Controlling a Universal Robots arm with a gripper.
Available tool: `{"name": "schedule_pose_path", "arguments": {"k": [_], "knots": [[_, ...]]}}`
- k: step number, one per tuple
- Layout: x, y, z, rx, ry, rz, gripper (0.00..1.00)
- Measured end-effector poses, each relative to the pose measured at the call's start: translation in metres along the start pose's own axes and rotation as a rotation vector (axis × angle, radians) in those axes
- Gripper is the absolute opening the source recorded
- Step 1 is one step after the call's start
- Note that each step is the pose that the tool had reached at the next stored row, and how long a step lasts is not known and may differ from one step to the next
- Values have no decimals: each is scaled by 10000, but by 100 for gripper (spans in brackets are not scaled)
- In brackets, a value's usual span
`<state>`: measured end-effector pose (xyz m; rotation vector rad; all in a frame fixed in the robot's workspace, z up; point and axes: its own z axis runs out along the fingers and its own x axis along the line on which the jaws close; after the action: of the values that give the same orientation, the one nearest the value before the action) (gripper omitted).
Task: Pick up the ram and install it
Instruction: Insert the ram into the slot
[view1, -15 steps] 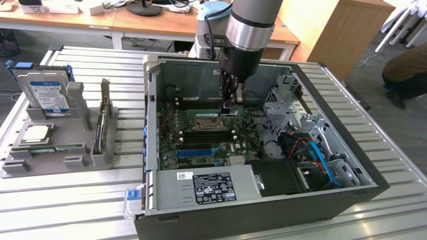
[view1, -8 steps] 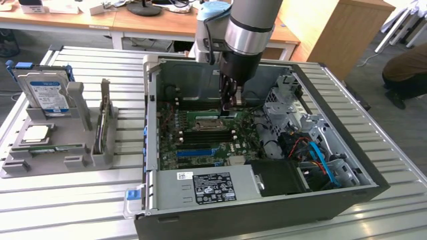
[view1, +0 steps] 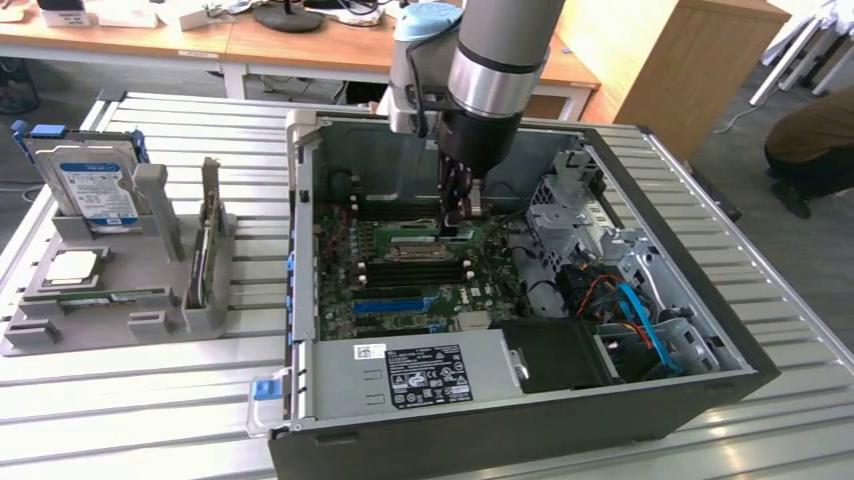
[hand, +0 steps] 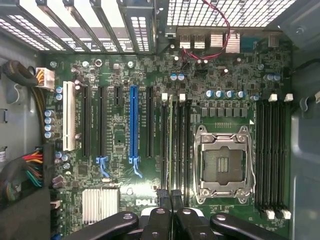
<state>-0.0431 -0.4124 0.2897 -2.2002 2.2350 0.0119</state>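
Observation:
The ram (hand: 171, 145) shows edge-on as a thin green strip held above the black memory slots, just beside the empty CPU socket (hand: 223, 160). My gripper (hand: 169, 194) is shut on the near end of its top edge, with both black fingertips pressed together over it. In the exterior view the gripper (view1: 458, 228) reaches straight down into the open computer case (view1: 694, 390), with its fingers low over the motherboard (view1: 400, 270) next to the socket. The ram is not in the slot yet.
More empty black memory slots (hand: 270, 155) lie on the far side of the socket. A long blue slot (hand: 133, 125) and a white slot (hand: 68, 122) lie further along the board. On the exterior view's left, a grey tray (view1: 80, 335) holds a hard drive (view1: 87, 185) and an upright expansion card (view1: 207, 235).

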Motion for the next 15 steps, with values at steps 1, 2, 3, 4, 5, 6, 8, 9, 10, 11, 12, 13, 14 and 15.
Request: {"name": "schedule_pose_path", "arguments": {"k": [1,2,3,4,5,6,8,9,10,11,12,13,14,15], "knots": [[0,0,10,5,0,0,12],[0,0,20,11,0,0,12],[0,0,30,16,1,0,12],[0,0,41,22,0,0,12],[1,0,52,27,0,-1,12],[0,0,63,34,-1,0,12],[0,0,85,46,-2,-1,12],[1,0,94,51,0,-1,12],[1,0,104,55,-1,-1,12],[1,0,114,55,1,-1,12],[1,0,121,56,3,0,12],[1,0,125,56,5,-1,12],[1,0,126,55,7,-1,12],[1,0,126,54,8,0,12]]}}
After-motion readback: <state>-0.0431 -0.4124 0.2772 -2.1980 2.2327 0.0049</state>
